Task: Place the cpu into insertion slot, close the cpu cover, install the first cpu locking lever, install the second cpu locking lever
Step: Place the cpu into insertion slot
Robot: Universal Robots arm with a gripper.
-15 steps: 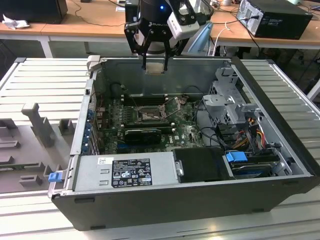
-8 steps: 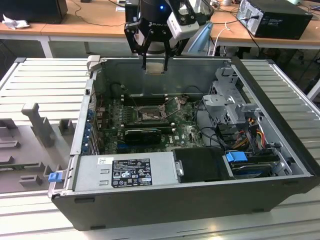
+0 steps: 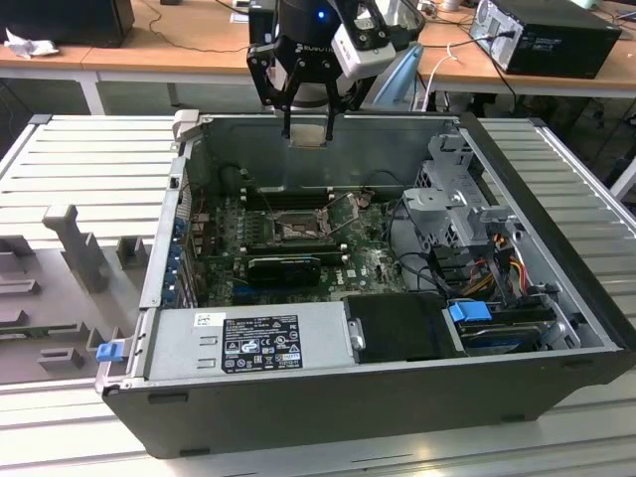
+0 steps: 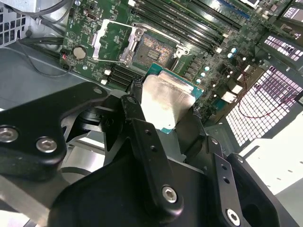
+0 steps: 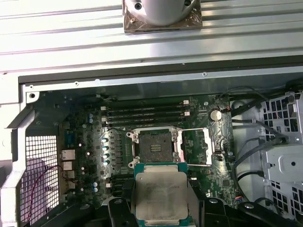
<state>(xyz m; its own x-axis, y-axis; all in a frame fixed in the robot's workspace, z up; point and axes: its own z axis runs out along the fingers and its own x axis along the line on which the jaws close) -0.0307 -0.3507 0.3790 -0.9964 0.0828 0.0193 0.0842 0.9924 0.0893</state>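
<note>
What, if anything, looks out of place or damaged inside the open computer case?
Nothing stands out. The gripper holds the cpu above the case; the insertion slot lies bare, and the cpu cover is swung open beside it. No spill or visible damage.

A grey metal table (image 3: 70, 164) with ribbed slats fills most of the exterior view. An open computer case (image 3: 328, 407) lies on its side on it, reaching from left of the centre to the right edge of the frame. At the left edge sit grey plastic holders (image 3: 75, 243), near the case. Along the top, wooden desks (image 3: 189, 55) carry a black box (image 3: 70, 18) in the upper left, another black unit (image 3: 552, 35) in the upper right, cables (image 3: 184, 22) and crumpled paper (image 3: 25, 42).
</note>
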